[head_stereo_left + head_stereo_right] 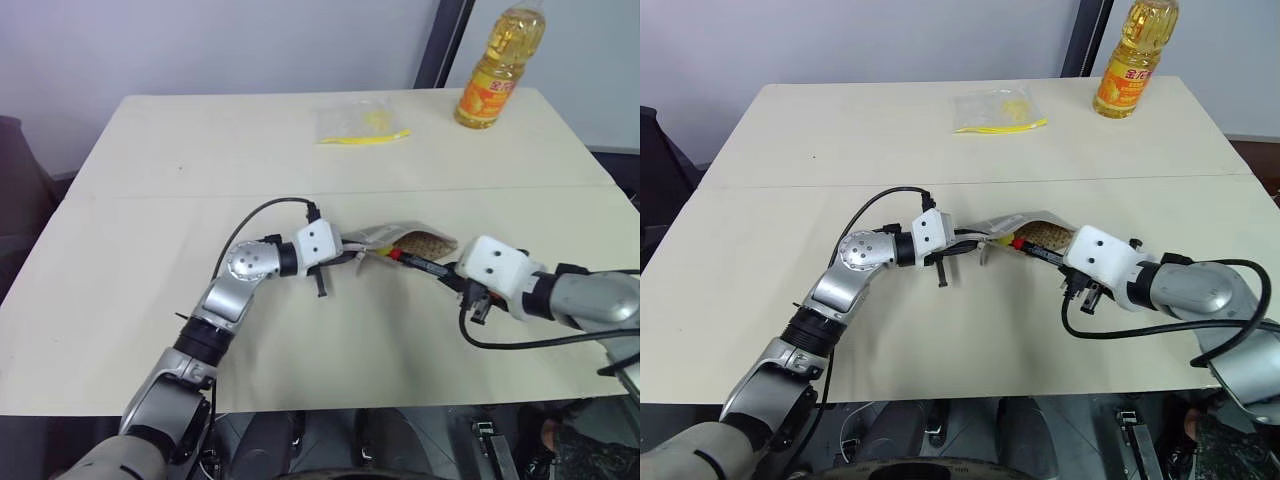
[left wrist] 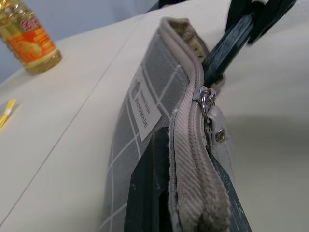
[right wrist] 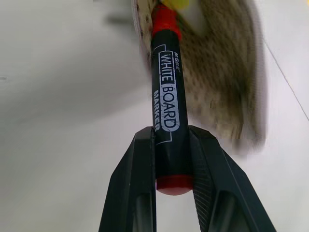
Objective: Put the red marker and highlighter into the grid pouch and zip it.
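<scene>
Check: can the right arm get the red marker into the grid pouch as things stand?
Probably yes. The right gripper holds the red marker, tip at the mouth of the grid pouch, which the left gripper pinches open.

the grid pouch [image 2: 145, 145], grey with white grid lines and a white "handmade" label, stands on edge mid-table, zipper open. the red marker [image 3: 166, 96], black barrel lettered "white board marker", points red cap first into its mouth, beside the pale-yellow highlighter [image 3: 186, 7] there.
</scene>
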`<action>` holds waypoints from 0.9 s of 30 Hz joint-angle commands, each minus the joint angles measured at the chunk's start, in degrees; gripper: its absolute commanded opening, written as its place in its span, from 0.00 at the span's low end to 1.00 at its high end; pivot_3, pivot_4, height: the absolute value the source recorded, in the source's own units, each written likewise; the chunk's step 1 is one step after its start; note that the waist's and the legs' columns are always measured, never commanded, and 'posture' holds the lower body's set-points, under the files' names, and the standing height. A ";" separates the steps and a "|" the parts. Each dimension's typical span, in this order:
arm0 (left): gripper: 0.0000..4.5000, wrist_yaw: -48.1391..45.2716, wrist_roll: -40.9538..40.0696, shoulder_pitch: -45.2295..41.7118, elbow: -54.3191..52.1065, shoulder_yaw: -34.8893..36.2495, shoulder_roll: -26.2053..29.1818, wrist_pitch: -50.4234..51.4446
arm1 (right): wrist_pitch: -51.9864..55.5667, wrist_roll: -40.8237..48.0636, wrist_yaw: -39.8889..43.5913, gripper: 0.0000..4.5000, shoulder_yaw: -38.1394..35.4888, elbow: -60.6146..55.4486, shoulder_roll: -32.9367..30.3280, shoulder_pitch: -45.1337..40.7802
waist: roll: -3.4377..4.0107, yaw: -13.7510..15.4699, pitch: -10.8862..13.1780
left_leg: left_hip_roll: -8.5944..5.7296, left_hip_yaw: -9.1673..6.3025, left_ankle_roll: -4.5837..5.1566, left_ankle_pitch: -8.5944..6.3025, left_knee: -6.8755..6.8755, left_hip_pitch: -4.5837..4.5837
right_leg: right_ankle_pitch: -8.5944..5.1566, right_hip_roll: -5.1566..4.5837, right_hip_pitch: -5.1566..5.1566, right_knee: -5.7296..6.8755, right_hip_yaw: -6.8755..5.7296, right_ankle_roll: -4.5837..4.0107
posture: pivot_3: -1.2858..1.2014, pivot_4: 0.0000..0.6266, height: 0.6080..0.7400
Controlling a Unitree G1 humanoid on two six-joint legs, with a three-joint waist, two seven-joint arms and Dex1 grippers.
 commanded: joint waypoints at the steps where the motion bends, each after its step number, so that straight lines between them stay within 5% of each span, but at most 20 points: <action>1: 0.00 -1.38 -1.02 0.29 -3.77 -1.32 -0.09 -0.76 | 0.24 -1.53 -0.10 0.09 2.51 -1.31 0.73 -3.39 | 0.00 0.06 0.00 | 0.00 0.00 0.00 0.00 0.00 0.00 | 0.00 0.00 0.00 0.00 0.00 0.00 | 0.52 0.24 1.00; 13: 0.00 -1.59 -1.45 0.64 -5.02 -1.24 0.75 0.25 | -0.71 -5.81 0.43 0.09 4.49 1.18 1.11 -5.94 | 0.00 -0.01 0.00 | 0.00 0.00 0.00 0.00 -0.01 -0.01 | 0.01 -0.01 -0.02 0.00 0.00 0.02 | 0.52 0.24 1.00; 20: 0.00 0.01 -1.80 0.44 -4.60 -0.25 0.26 2.81 | 2.57 -2.35 1.38 0.83 -1.89 -1.89 2.59 -5.13 | 0.00 0.12 0.00 | 0.00 0.00 0.00 0.00 0.00 -0.02 | 0.04 -0.01 -0.01 0.00 -0.01 0.08 | 0.52 0.24 1.00; 27: 0.00 4.11 -5.15 -0.79 -4.06 2.72 -3.03 9.87 | 11.14 10.03 3.90 0.83 -20.45 -5.73 7.53 -0.39 | -0.02 0.11 0.00 | -0.01 -0.01 0.01 0.00 0.00 0.00 | 0.07 -0.01 0.01 0.03 -0.01 0.12 | 0.52 0.24 1.00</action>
